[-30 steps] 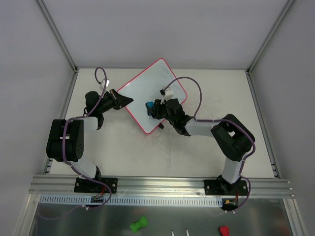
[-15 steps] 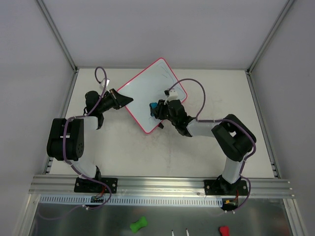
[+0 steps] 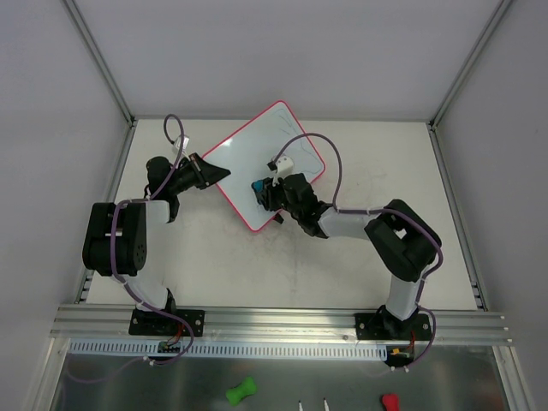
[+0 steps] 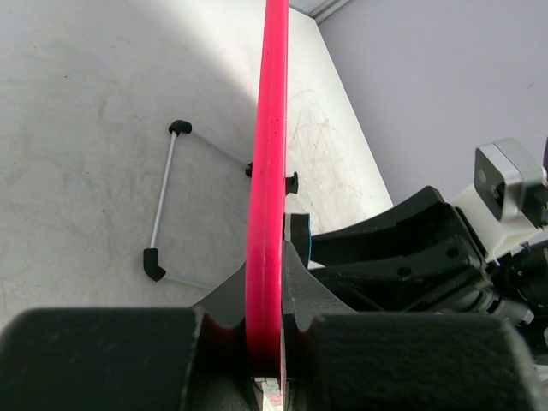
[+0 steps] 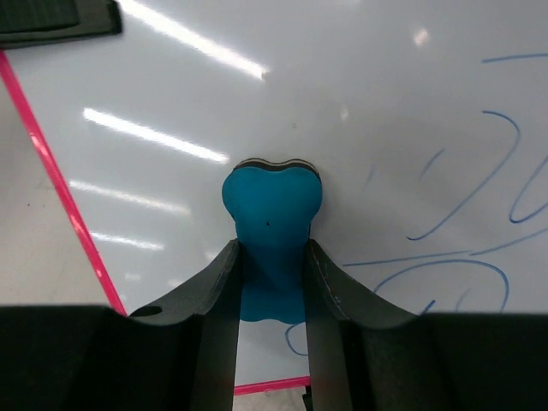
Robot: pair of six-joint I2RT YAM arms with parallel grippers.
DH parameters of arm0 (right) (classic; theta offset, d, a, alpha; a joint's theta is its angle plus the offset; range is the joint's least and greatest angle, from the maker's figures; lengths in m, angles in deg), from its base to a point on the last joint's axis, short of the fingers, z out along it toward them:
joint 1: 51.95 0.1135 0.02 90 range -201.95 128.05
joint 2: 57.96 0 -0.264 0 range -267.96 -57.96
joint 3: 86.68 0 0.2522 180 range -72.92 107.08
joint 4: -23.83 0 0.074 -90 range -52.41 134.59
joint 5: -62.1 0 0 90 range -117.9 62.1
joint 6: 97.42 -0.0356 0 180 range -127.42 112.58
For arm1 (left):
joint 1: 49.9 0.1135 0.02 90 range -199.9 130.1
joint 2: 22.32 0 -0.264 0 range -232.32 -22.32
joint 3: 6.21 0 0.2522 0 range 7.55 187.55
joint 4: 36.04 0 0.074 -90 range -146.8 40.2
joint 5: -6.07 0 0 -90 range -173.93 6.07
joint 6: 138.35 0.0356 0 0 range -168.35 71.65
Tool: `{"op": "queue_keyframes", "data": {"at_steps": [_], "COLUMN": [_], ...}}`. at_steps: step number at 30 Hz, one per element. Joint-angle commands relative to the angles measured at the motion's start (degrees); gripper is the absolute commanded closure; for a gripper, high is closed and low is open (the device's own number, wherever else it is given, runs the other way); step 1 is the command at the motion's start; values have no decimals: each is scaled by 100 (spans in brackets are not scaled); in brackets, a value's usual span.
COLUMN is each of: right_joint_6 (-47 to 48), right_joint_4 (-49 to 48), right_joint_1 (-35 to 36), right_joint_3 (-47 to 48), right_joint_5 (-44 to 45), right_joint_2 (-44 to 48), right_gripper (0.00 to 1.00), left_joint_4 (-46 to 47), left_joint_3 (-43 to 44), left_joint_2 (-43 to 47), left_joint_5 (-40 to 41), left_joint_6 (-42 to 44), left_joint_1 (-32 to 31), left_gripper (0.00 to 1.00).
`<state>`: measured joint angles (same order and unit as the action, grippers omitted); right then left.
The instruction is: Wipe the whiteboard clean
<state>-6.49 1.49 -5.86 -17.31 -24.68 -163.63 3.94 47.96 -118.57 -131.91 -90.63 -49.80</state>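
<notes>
Whiteboard (image 3: 257, 145): far middle of the desk (image 3: 368, 257), turned diagonally, pink frame all round. It is lifted off the desk; a wire stand (image 4: 167, 210) shows behind its edge in the left wrist view.

Blue scribbles (image 5: 479, 163) cover the area to one side of the eraser; the surface on the other side is clean.

Blue eraser (image 5: 272, 210): pressed to the board face, clamped in the right pincer (image 5: 272, 257).

Left pincer (image 4: 267, 342): closed on the frame at the board's left edge, steadying it.

Step, as I judge it: mid-wipe, erasing partly done.

Next: sweep the eraser sideways across the scribbles with even pressure while the left grip holds firm so the board doesn't slide.
</notes>
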Motion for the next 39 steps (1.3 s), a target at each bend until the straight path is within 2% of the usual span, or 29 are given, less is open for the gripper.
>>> {"op": "queue_keyframes", "data": {"at_steps": [1,5,9,15,22,31,39], "right_joint_6": [425,504,383,-504,-655,-769,-1156], "right_joint_4": [533,744,1297,1702,2132,2801,3082], "right_joint_1": [436,445,305,-433,-1136,-1681,-2156], "right_joint_3": [125,291,861,1338,1628,2067,2261], "right_joint_5": [-1034,-929,-621,-911,-850,-463,-805], "right_joint_2": [-578,-534,-551,-727,-797,-1008,-1184], "right_gripper": [100,100,100,100,100,100,100], "left_joint_4": [-214,-241,-389,-513,-909,-1251,-1295], "left_joint_3": [99,143,318,494,688,811,776], "left_joint_2": [-43,-70,-184,-211,-210,-289,-289], "left_joint_5": [-9,-61,-228,-474,-729,-809,-818], "left_joint_6": [537,528,510,589,809,1038,1082], "left_joint_1": [-45,-45,-45,113,131,183,245], "left_gripper": [100,100,100,100,100,100,100]}}
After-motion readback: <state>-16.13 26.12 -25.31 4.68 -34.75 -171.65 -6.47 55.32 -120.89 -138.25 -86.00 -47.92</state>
